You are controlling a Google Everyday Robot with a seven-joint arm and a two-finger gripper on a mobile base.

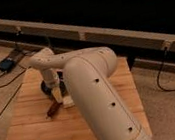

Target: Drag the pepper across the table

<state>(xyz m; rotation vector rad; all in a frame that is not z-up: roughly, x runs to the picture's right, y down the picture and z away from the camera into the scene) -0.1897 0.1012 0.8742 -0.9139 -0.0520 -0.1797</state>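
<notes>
The pepper is a small, slender dark red-brown thing lying on the light wooden table, left of the middle. My gripper hangs from the white arm and points down, just above and to the right of the pepper's upper end. I cannot tell whether it touches the pepper. The arm's thick link hides part of the right half of the table top.
A dark round dish sits behind the gripper, partly hidden by the wrist. A pale cream block lies just right of the pepper, against the arm. Cables and a small box lie on the carpet at left. A dark wall runs behind.
</notes>
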